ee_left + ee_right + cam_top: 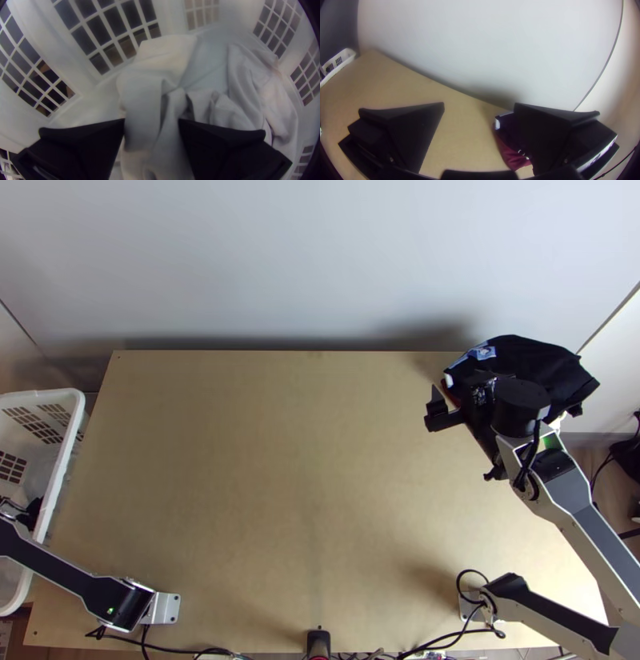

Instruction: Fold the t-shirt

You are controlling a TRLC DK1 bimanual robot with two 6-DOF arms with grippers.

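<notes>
In the top view my left gripper (30,511) is partly visible inside the white basket (64,460) at the left. Pale grey cloth (143,100) lies bunched there; my left gripper (151,121) is open above it, a fold showing between its fingers. Whether this is the t-shirt I cannot tell. At the table's back right corner my right gripper (458,398) stands open beside and partly over a dark folded pile of cloth (532,368). In the right wrist view, my right gripper (479,105) has bare table between its fingers, and dark red cloth (511,156) shows beside one finger.
Bare wooden table (280,484) stretches between the arms. A pale wall (320,268) rises behind its far edge. Black cables (192,647) run along the near edge, close to a small black stand (318,642). The basket's grid walls (113,36) surround the left gripper.
</notes>
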